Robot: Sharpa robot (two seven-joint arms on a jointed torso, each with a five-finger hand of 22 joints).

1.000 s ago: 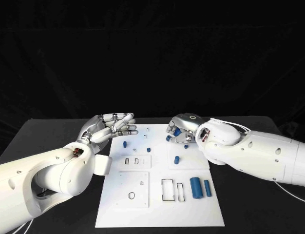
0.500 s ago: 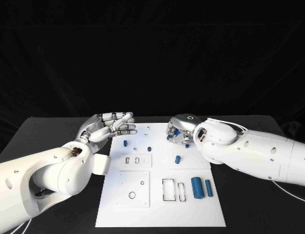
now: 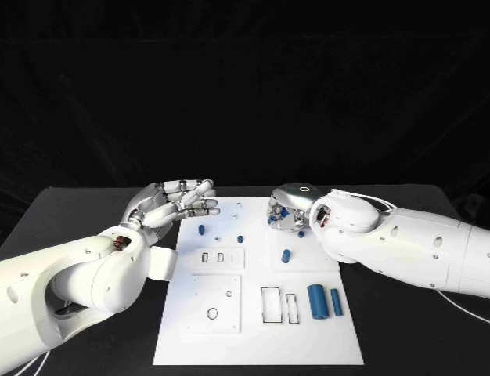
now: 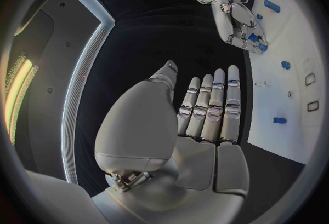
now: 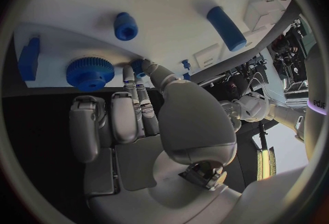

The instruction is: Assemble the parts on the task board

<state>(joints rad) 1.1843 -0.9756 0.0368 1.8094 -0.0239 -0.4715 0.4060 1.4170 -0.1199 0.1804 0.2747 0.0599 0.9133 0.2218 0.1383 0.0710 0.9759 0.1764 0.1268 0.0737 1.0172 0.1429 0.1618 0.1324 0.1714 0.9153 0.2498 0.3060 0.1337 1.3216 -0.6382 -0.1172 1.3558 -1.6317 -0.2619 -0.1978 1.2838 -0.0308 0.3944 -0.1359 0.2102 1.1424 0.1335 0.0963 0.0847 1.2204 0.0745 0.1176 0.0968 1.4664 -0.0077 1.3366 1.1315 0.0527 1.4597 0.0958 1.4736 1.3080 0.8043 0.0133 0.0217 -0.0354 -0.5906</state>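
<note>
The left hand hovers spread and empty beside the board's far left corner, while the right hand reaches its fingertips down at the far edge, touching a small blue part beside a gear.

Far right corner of board hidden under right hand in head view. Small blue part at fingertips mostly covered, shape unclear; unclear whether gripped. Blue block cut off by circle rim. Board slots too small to tell depth.
</note>
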